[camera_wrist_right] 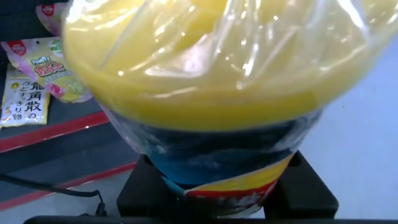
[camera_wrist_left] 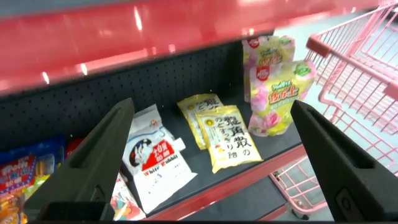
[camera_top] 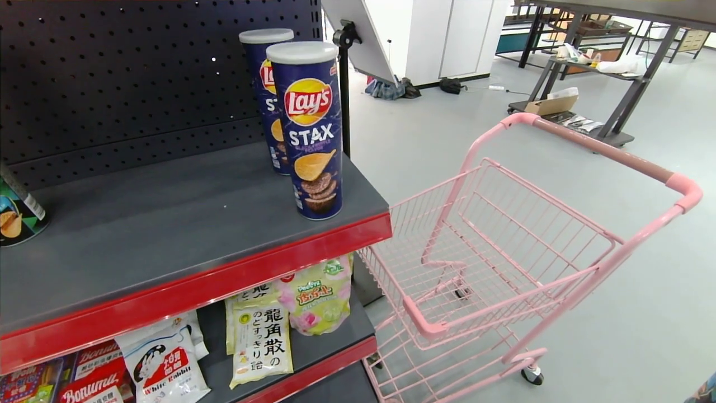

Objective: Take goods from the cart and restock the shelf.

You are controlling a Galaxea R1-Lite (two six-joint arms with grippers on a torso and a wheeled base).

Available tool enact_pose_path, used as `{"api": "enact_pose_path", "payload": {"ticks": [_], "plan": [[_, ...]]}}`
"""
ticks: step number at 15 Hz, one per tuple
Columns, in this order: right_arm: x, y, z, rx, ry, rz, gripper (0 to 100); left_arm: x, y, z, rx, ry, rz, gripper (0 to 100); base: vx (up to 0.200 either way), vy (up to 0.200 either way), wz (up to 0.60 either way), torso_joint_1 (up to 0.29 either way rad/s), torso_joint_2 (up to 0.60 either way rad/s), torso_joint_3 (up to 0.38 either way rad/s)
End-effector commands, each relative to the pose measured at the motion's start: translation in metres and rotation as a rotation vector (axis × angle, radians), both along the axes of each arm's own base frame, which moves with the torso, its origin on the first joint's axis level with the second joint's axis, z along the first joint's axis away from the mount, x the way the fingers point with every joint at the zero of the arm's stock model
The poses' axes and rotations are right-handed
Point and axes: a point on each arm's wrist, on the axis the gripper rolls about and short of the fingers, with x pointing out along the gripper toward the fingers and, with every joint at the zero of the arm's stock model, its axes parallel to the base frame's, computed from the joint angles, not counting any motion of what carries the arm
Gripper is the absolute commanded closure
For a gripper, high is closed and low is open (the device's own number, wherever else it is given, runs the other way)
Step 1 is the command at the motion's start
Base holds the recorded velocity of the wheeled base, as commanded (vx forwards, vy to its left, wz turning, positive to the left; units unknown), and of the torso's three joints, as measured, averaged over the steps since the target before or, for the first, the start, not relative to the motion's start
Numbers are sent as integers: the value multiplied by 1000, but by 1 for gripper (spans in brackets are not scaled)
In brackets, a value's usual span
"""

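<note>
- The step in hand, as I judge it, is carrying: the right end effector [camera_wrist_right: 227,186] is clamped around the base of a tub [camera_wrist_right: 217,74] with a yellow lid and a blue body in clear wrap.
- The tub is held in the air, off the cart [camera_top: 677,183] and not yet on the shelf [camera_top: 168,224]. Behind it I see the red edges of the lower boards and grey floor, so it sits low, near the shelf's end.
- The left end effector [camera_wrist_left: 211,109] has its fingers spread wide with nothing between them. It faces the lower board, where some bags [camera_wrist_left: 227,137] lie or lean back and the pink ones stand upright.
- The top board has two cans [camera_top: 310,129] standing upright at its right end, one behind the other, with bare grey board to their left.
- Next, I judge, the tub must be raised over a red front lip and set down upright on a bare patch.
- The top board looks the easier target. I would go in left of the cans and keep well apart from them, since they are tall and could tip.
- I cannot tell how firm the hold is on the slick wrap, so I would move slowly.
</note>
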Motion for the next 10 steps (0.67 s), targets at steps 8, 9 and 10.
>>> {"api": "enact_pose_path", "payload": {"ticks": [8, 9, 10], "plan": [[-1, 0, -3, -6, 7, 2, 100, 0, 0, 0, -1, 1, 0, 0, 0, 0, 0, 207, -561, -361], [-1, 0, -3, -6, 7, 2, 100, 0, 0, 0, -1, 1, 0, 0, 0, 0, 0, 163, -427, -276], [-1, 0, -3, -6, 7, 2, 100, 0, 0, 0, -1, 2, 0, 0, 0, 0, 0, 163, -403, -246]]}}
